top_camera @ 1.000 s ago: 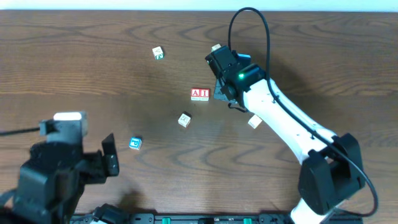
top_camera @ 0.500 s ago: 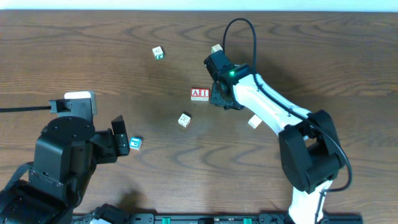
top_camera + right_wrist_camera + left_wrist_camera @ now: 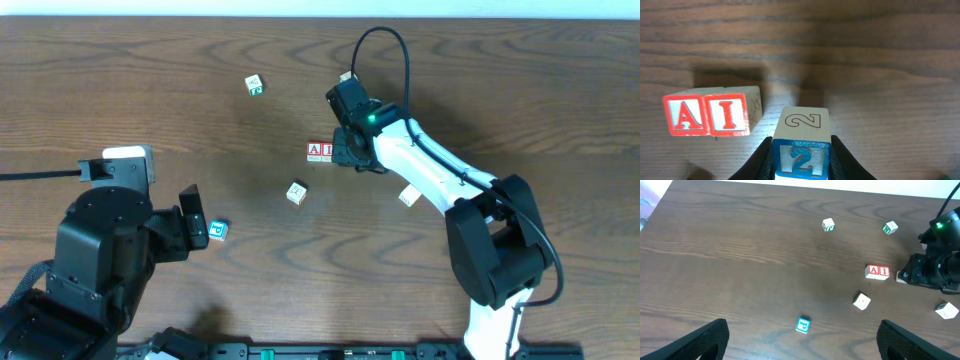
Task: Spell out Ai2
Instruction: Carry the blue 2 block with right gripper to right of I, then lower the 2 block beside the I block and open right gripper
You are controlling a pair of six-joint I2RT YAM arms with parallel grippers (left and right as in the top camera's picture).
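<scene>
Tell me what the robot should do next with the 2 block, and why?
Probably nudge the 2 block sideways against the I block. The right gripper holds it just past the I, with a gap between them, and the A block already touches the I.

The A-I pair (image 3: 321, 151) is the main obstacle at mid-table. On its I side, only a narrow strip of bare wood separates it from the 2 block (image 3: 801, 135) clamped in the right gripper (image 3: 801, 150), and that arm blocks the approach there. On the A side the table (image 3: 120, 90) lies wide open. Toward the robot, a plain block (image 3: 296, 193) sits near the pair. A blue block (image 3: 217, 230) lies farther off, just beside the left gripper (image 3: 188, 228).
</scene>
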